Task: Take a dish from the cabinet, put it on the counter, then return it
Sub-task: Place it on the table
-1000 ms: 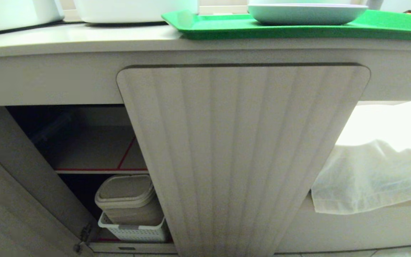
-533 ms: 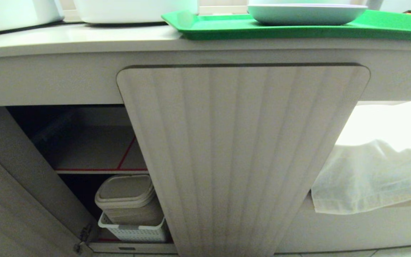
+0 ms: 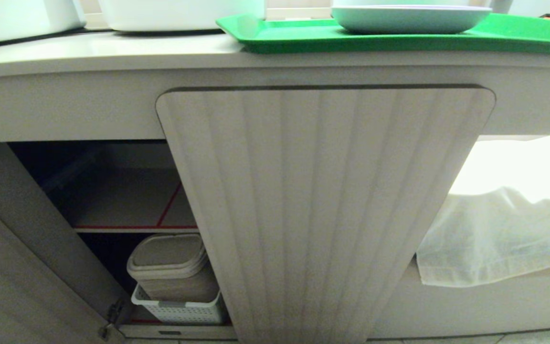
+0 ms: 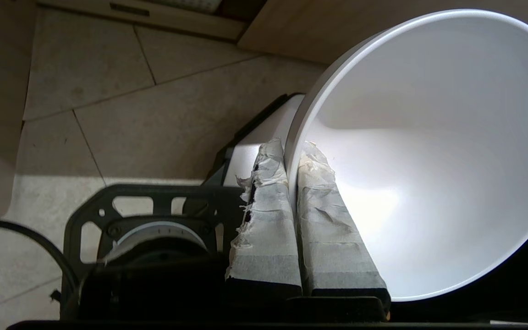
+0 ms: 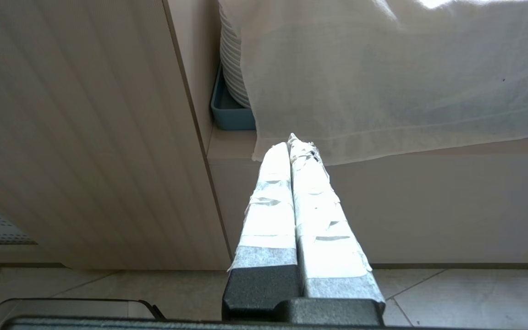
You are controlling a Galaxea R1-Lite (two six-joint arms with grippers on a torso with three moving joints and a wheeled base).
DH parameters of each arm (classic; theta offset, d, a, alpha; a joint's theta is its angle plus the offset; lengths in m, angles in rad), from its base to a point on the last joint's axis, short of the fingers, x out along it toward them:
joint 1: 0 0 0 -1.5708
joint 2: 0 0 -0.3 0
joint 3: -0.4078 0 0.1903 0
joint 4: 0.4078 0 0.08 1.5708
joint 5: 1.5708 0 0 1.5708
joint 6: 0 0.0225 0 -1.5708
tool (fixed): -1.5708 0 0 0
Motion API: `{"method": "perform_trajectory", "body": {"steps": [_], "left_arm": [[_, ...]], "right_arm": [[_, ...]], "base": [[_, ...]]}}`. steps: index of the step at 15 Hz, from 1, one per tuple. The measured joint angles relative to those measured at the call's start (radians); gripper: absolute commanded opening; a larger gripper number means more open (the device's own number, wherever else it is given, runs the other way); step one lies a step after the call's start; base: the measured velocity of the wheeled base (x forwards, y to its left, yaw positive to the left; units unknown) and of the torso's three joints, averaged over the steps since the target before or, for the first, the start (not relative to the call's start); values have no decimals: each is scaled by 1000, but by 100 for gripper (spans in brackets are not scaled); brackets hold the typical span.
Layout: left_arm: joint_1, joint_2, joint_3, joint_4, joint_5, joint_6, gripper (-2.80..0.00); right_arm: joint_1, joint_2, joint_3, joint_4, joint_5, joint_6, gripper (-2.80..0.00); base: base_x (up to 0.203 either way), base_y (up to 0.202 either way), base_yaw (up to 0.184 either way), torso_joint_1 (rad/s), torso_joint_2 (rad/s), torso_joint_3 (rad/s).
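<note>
**Bowl gripped low at the floor, cabinet half open**

The left gripper [image 4: 291, 151] is clenched on the rim of the white bowl [image 4: 429, 151]: one taped finger lies against the outside wall, the other inside, with the rim pinched between them. The bowl is tipped on its side, its mouth facing the wrist camera, and it hangs over the tiled floor [image 4: 154, 114] beside part of the robot's own base [image 4: 154, 229]. It is outside the cabinet and not on the counter. Neither arm shows in the head view.

The cabinet [image 3: 112, 191] stands open on its left side. The left door [image 3: 26, 248] is swung out toward the camera on black hinges, and the fluted middle door [image 3: 322, 210] hangs forward, covering the right part of the opening. Between them is the free gap: an upper shelf [image 3: 122, 200] edged with red tape, bare where it can be seen, and below it a lidded bin [image 3: 170, 260] sitting in a white basket [image 3: 179, 308].

The counter [image 3: 112, 50] runs above with a thick front edge. A green tray [image 3: 303, 36] carrying a plate [image 3: 408, 19] overhangs that edge; left of it there is bare surface in front of a white pot [image 3: 179, 14].

The right gripper [image 5: 291, 146] is pressed shut and empty, pointing at a white cloth [image 5: 383, 82] draped over the open compartment right of the fluted door.
</note>
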Motion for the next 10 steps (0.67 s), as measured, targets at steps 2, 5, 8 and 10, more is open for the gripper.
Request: {"method": "perform_trajectory", "body": {"steps": [2, 5, 8, 10], "left_arm": [[-4, 32, -6, -23, -1, 0, -280], [-32, 61, -9, -25, 2, 0, -280], [-52, 97, -16, -27, 5, 1, -280], [-59, 122, -21, -27, 6, 0, -280]], "right_arm": [[0, 0, 0, 0, 0, 0, -280], [0, 0, 0, 0, 0, 0, -280], [0, 0, 0, 0, 0, -1, -280], [0, 0, 0, 0, 0, 0, -280]], "base": [[0, 0, 0, 0, 0, 0], [0, 0, 0, 0, 0, 0], [0, 0, 0, 0, 0, 0], [0, 0, 0, 0, 0, 0]]}}
